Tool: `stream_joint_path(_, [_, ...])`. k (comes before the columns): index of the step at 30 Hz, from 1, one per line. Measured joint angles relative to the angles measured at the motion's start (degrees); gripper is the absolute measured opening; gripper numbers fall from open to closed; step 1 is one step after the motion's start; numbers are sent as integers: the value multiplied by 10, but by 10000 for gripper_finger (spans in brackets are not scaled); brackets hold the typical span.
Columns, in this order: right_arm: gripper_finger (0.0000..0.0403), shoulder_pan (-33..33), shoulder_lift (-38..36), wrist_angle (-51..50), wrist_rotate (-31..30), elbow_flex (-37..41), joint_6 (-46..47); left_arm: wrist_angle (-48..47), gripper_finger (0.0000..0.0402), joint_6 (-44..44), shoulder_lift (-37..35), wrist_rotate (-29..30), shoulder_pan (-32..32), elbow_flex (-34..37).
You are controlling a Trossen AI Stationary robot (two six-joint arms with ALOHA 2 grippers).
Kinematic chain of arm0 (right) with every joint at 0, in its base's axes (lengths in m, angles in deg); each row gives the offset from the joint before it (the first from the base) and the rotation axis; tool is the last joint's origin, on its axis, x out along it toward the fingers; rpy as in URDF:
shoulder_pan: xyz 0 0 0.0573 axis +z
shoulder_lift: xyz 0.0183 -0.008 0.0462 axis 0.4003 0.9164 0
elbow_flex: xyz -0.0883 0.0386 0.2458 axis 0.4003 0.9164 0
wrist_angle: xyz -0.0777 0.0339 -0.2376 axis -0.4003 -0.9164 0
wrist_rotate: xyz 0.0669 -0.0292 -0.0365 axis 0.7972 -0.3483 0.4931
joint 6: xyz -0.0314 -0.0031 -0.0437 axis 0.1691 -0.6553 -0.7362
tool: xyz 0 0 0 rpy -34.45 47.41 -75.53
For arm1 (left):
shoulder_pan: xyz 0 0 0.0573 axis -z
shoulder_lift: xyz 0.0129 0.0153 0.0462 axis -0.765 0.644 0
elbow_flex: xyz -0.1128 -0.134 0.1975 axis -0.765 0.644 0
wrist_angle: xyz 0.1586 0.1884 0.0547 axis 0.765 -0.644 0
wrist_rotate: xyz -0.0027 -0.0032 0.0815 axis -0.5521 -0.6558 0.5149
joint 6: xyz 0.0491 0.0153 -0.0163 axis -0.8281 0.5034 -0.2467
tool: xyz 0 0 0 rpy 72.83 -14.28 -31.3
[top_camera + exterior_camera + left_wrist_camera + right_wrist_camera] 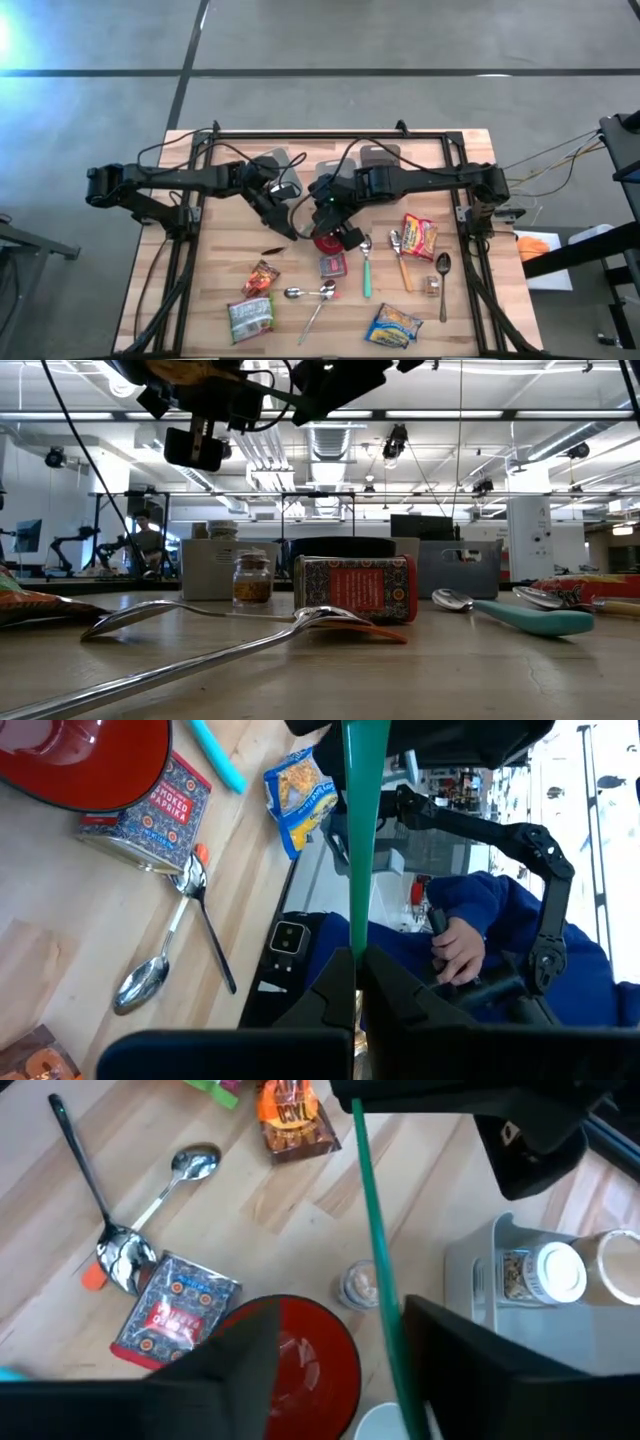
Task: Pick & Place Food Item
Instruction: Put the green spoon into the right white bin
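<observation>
My left gripper [355, 958] is shut on a thin green stick [352, 840] and holds it in the air above the red bowl [325, 242]. My right gripper [340, 1320] hangs open over the same bowl [300, 1365]. Its fingers stand on either side of the stick [378, 1240], which runs close along one finger [440, 1350]. A red paprika tin [333, 265] stands beside the bowl. Food packets lie flat on the table: an orange one [262, 278], a green one [250, 318], a yellow-blue one [393, 325] and a red-yellow one [420, 235]. My left gripper pinches one end of the green stick [353, 942] between its two fingers. The stick runs on straight past the fingertips, along the fingers, lifted clear of the table. Of my right gripper I cannot tell whether a finger touches the stick.
Several spoons lie near the front, among them a teal-handled one [366, 268] and a crossed pair [312, 295]. A small jar [432, 287] stands at the right. A grey bin with jars [520, 1275] stands behind the bowl. A person sits beyond the table [470, 935].
</observation>
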Motion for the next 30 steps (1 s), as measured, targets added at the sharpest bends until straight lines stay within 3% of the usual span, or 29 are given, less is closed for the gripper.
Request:
stream_joint_path(5, [81, 0, -1, 3, 0, -8, 5, 0, 0, -1, 0, 0, 0, 0])
stream_joint_path(10, [18, 1, -1, 3, 0, -10, 5, 0, 0, -1, 0, -2, 0, 0])
stream_joint_path(20, [11, 1, -1, -2, 2, -10, 57, 1, 11, -7, 0, -2, -8, 0])
stream_joint_path(30, [11, 0, -1, -16, 4, -10, 148, 8, 115, -5, -9, 21, -36, -1])
